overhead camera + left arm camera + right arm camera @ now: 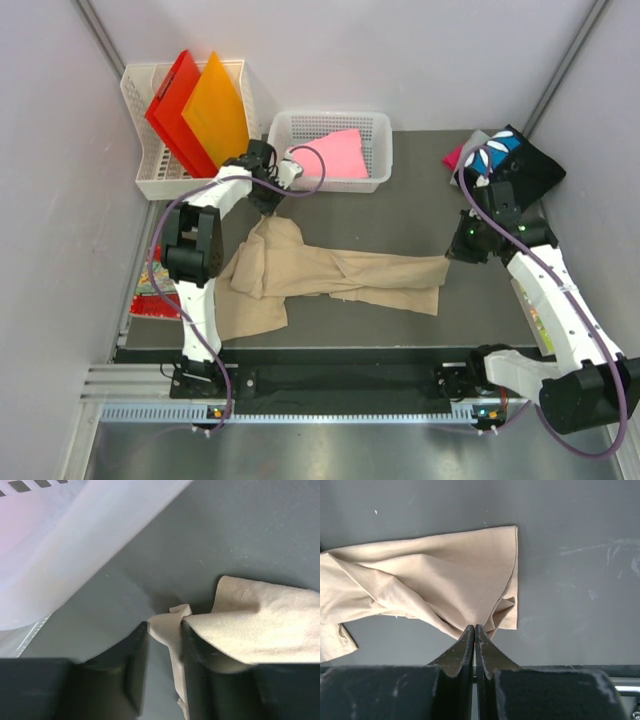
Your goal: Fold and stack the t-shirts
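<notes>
the tan t-shirt (pixel 340 275) lies mid-bench (pixel 420 170), its long axis running left to right, the straight edge pointing right and the rumpled end bunched at the left, bending toward the near edge. the right pincer (pixel 474 627) is pinched tight on that right edge. the left pincer (pixel 164 630) stands narrow astride a raised fold at the far left corner, just beside the white basket (pixel 330 185); its jaws look not yet clamped. judging by this, close fully on the fold first, then raise both ends together, pulling evenly along the axis so the cloth flattens without slipping.
</notes>
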